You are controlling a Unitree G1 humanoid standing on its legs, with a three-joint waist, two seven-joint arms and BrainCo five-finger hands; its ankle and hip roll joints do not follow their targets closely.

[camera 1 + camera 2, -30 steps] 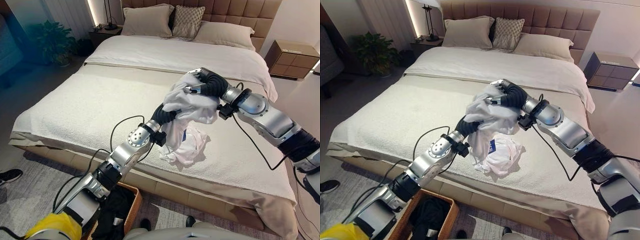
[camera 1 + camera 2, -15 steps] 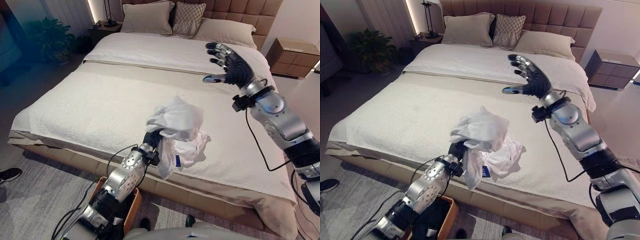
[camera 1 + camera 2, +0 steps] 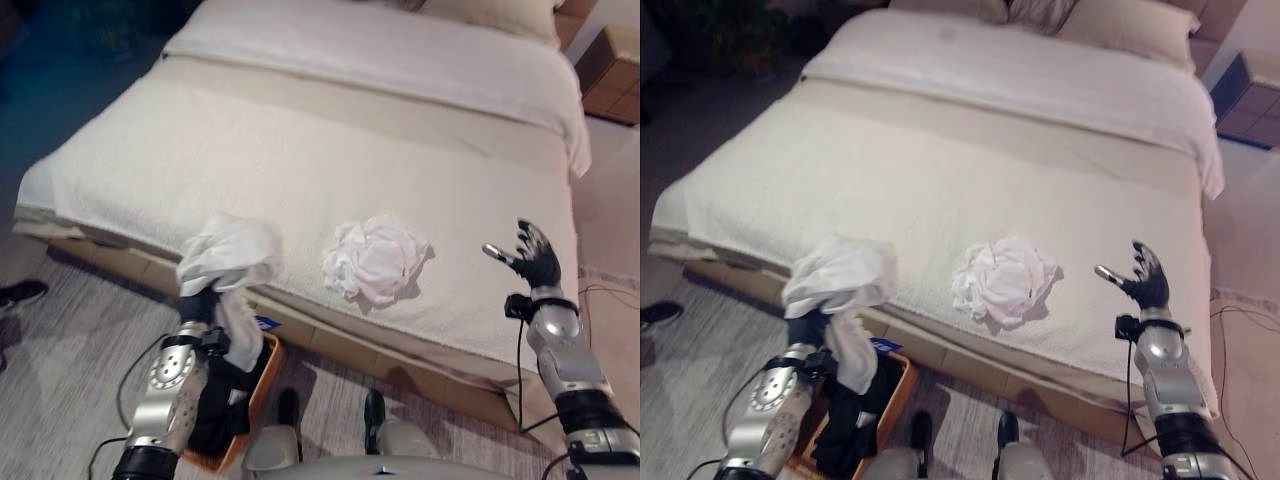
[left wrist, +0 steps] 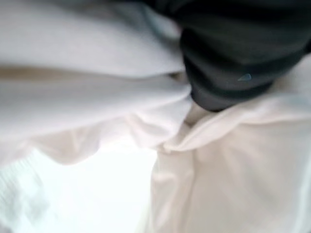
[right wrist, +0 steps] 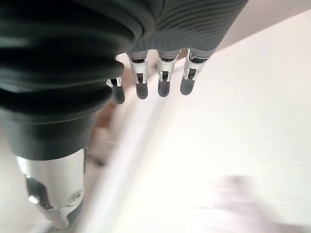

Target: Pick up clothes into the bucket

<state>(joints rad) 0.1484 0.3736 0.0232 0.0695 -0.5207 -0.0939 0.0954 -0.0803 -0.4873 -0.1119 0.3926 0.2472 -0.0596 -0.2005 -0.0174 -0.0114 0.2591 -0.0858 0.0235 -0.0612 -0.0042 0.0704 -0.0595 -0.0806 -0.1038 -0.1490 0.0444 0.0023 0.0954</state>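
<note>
Carrying the white garment (image 3: 228,255) down to the lower left of the frame, our left hand (image 3: 199,305) now has it bunched above the wicker basket (image 3: 262,385), fingers apparently wrapped in the cloth, though folds hide them. We have split the load: a second white bundle (image 3: 378,258) sits back on the bed (image 3: 300,150). Our right hand (image 3: 532,262) has pulled away at right, fingers spread, empty.

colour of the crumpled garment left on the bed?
White, the crumpled garment lying on the beige bed; clearest in the left eye view.
</note>
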